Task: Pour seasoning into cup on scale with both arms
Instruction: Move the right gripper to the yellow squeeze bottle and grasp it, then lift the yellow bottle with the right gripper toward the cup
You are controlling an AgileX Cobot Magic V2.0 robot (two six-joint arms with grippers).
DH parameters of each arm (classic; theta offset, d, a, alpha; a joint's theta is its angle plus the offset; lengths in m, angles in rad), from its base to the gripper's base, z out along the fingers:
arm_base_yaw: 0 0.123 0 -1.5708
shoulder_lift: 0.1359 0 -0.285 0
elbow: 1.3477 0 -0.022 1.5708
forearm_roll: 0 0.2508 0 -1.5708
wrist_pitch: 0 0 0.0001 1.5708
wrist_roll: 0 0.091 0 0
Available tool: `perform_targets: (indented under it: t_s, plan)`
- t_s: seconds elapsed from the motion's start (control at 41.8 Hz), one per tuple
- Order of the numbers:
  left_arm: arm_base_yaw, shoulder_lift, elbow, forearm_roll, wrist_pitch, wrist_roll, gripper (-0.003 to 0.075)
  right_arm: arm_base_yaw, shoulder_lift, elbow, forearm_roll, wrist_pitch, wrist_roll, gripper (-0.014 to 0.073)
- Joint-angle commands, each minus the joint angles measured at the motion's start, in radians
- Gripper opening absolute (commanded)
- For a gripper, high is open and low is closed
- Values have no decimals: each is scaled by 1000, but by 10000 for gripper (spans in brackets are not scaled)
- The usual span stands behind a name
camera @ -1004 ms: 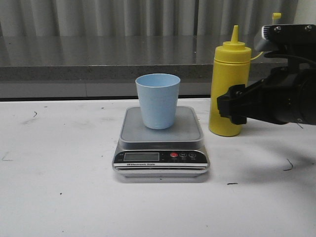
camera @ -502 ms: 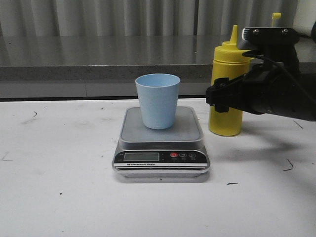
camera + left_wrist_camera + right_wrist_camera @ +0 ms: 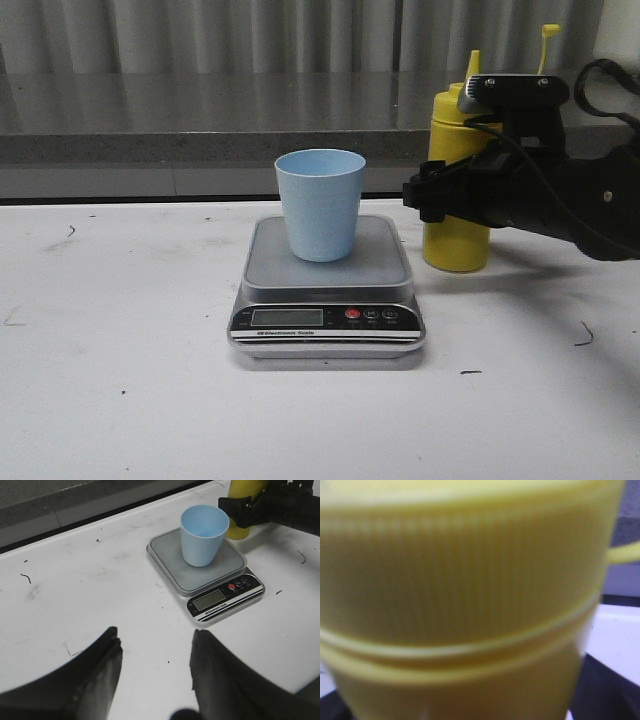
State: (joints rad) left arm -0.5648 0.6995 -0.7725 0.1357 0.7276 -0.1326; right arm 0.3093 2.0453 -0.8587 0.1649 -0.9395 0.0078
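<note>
Nearest, left claw (image 3: 152,672) hanging spread and empty over the tabletop (image 3: 120,380). Further on, cup (image 3: 320,204) upright on the scale (image 3: 327,290). Behind, right claw (image 3: 432,195) around the bottle (image 3: 457,245); clamped or not, unclear. Grasping step; next, squeeze firmly, lift, tip over cup.

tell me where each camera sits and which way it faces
Front: facing forward over the table at the cup on the scale and the bottle; the right gripper shows.
Left wrist: on the left arm, above the table, looking past the open left gripper toward cup, scale and right gripper.
Right wrist: pressed close to the bottle; hardly any robot shows.
All three show the bottle.
</note>
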Motion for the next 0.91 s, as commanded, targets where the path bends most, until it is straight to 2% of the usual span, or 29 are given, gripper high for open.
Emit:
perform_targets:
  t_s: [0.0, 0.096, 0.167, 0.239, 0.43, 0.621, 0.693, 0.837, 0.884]
  plan:
    - [-6, -2, -26, -1, -71, -4, 312, -7, -49, -25, -24, -48, -1, 522]
    - [-6, -2, -26, -1, -71, -4, 312, -7, -58, -25, -44, -22, -1, 402]
    - [-6, -2, -26, -1, -71, -4, 313, -7, -83, -25, -55, 18, -2, 346]
    - [-6, -2, -26, -1, -71, -4, 313, -7, -123, -25, -55, 77, -8, 325]
    - [-6, -2, -26, -1, -71, -4, 313, -7, -275, -25, -55, 243, -173, 324]
    - [-6, -2, -26, -1, -71, -4, 313, -5, -474, -53, -62, 511, -418, 324]
    - [-6, -2, -26, -1, -71, -4, 313, -3, -528, -101, -90, 647, -559, 324]
    - [-6, -2, -26, -1, -71, -4, 313, 21, -550, -240, -112, 967, -818, 324]
    - [-6, -2, -26, -1, -71, -4, 313, 30, -546, -269, -118, 1030, -883, 322]
